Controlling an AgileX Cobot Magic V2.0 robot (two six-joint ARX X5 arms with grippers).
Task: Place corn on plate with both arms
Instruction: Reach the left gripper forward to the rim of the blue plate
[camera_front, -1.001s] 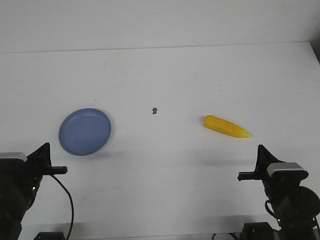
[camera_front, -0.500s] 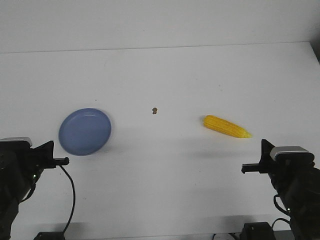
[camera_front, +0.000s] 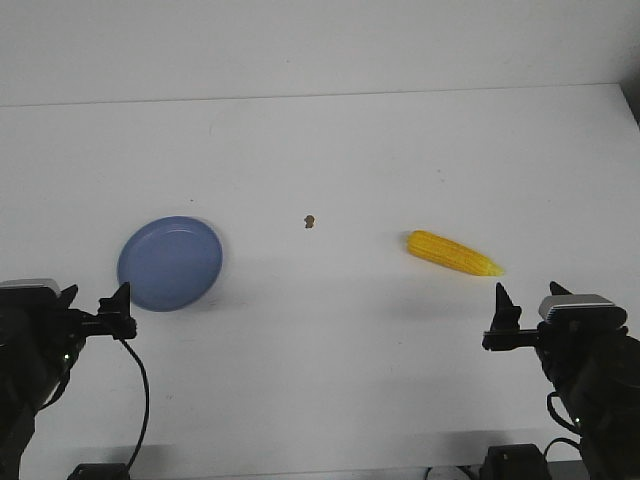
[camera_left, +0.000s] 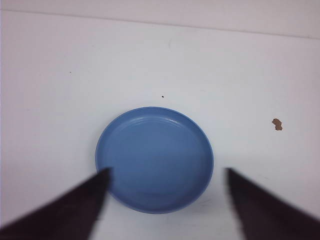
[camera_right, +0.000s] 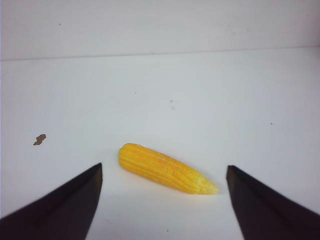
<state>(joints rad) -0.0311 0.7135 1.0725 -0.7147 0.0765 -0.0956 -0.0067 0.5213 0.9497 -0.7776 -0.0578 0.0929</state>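
Currently approach step, nothing grasped. Left gripper (camera_front: 118, 305) spread wide, empty, hovering near plate (camera_front: 170, 263) on table's left side. Brown speck (camera_front: 310, 220) mid-table, irrelevant. Corn (camera_front: 453, 253) lying flat on table right of centre, pointed end toward right, well apart from plate. Right gripper (camera_front: 500, 318) spread wide, empty, just short of corn. Next likely: left arm moves to plate, closes on it.
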